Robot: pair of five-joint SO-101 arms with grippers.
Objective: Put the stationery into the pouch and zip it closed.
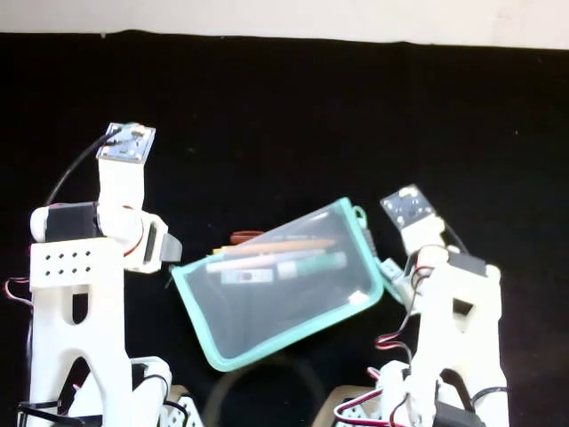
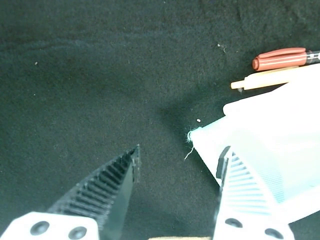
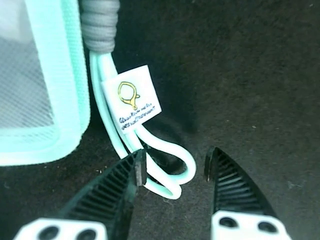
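A black cloth (image 1: 293,116) covers the table, and a strip of pale wall (image 1: 293,18) shows along its far edge. The pouch (image 1: 293,316) lies in the middle of the cloth between the two arms. It is flat and tilted, with a clear side and a mint-green border. Several pens (image 1: 284,253) show through the clear side in its upper part, lying along its length. A red marker (image 2: 280,59) lies at the upper edge of the pouch near the left arm, with a beige pen (image 2: 262,80) just beside it. The tips of both reach out past the pouch onto the cloth. Whether their other ends are inside the pouch cannot be told.

The left gripper (image 2: 181,152) is low over the cloth at the pouch's corner on the left arm's side, and its fingers are spread wide with nothing between them. One finger stands over the pouch just beside the corner, and the other stands over bare cloth.

The right gripper (image 3: 175,157) is at the opposite end of the pouch, also with its fingers well apart. A mint-green cord loop (image 3: 165,187) hangs from this end of the pouch. It carries a white tag (image 3: 131,104) and a grey sleeve (image 3: 100,25) near the pouch. The end of the loop lies between the two fingers, right against one of them, and is not clamped.
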